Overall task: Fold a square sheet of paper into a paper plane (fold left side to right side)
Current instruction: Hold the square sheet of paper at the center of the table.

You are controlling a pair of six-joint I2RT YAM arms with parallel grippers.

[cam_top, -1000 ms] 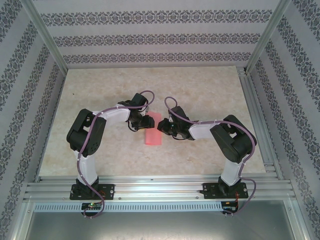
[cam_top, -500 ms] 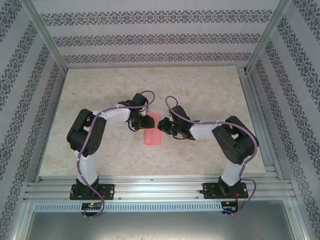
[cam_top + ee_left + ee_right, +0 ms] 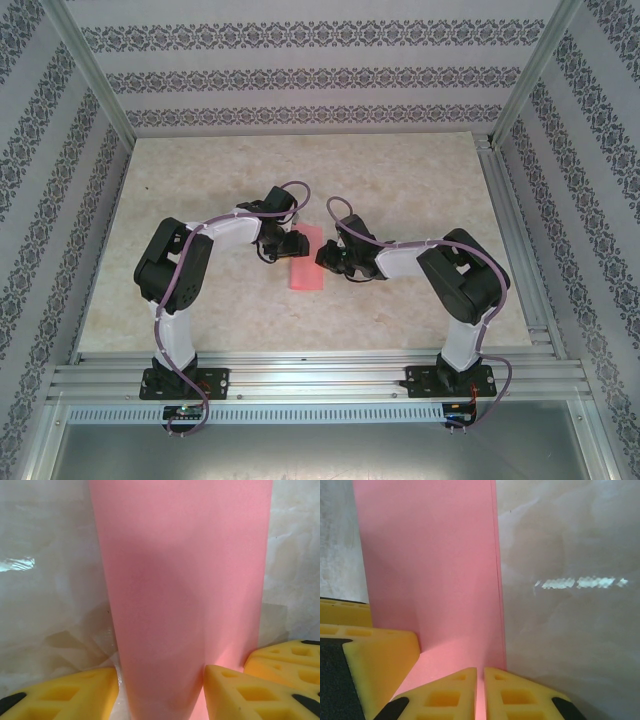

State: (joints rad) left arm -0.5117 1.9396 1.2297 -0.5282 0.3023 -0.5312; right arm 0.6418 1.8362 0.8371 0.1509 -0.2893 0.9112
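The square sheet of paper (image 3: 307, 266) lies folded into a narrow pink strip on the table's middle. My left gripper (image 3: 296, 243) is at the strip's far left edge. In the left wrist view the paper (image 3: 185, 580) runs up the frame and my left gripper (image 3: 160, 672) is open, its yellow fingers down either side of the strip's near end. My right gripper (image 3: 326, 254) is at the strip's right edge. In the right wrist view it (image 3: 480, 672) is shut, tips together on the paper (image 3: 430, 570) just inside the folded edge.
The pale marbled table (image 3: 200, 200) lies bare around the strip. Patterned walls and metal posts (image 3: 95, 80) enclose it. The two grippers nearly touch: the right one's finger (image 3: 290, 655) shows beside the left, and the left one's finger (image 3: 375, 650) beside the right.
The right arm's elbow and forearm have shifted slightly left, while its gripper stays on the paper. The left arm and the paper have not moved.
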